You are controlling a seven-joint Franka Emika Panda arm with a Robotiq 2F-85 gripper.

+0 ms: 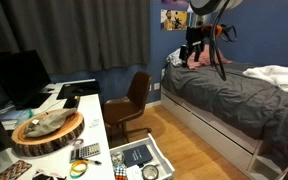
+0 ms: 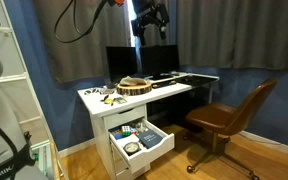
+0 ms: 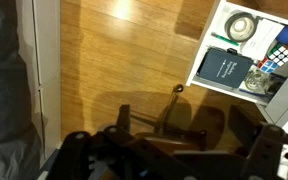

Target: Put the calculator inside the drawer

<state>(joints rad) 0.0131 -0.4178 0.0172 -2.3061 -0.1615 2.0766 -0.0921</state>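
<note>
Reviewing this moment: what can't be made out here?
- Gripper: open, but hard to make out. It is tiny against the dark curtain in an exterior view and a dark blur at the wrist view's bottom edge.
- Calculator: too small to read in an exterior view, and outside the wrist view.
- Drawer: cut off by the wrist view's right edge.

A white rounded arm link [image 1: 206,8] carries a black, blocky end effector [image 2: 149,32]. Thin black cables [image 2: 74,25] loop beside it. The wrist view shows only its dark, blurred underside.
</note>
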